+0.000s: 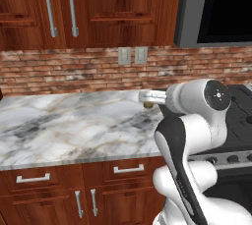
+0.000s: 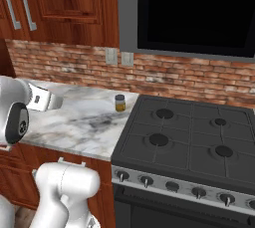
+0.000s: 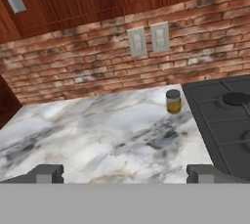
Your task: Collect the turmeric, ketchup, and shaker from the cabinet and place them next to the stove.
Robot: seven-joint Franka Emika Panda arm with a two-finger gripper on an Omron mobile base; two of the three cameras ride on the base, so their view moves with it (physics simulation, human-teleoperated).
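Marble table (image 3: 97,135) carries one turmeric (image 3: 173,101), a small glass jar of yellow-brown powder with dark lid, upright just beside the stove (image 3: 224,120). One hand (image 3: 124,173) hovers open, holding nothing.

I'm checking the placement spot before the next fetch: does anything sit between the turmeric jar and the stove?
Nothing visible does. The turmeric stands upright on the marble counter right beside the stove's left edge, below the brick wall. The open gripper is apart from it.
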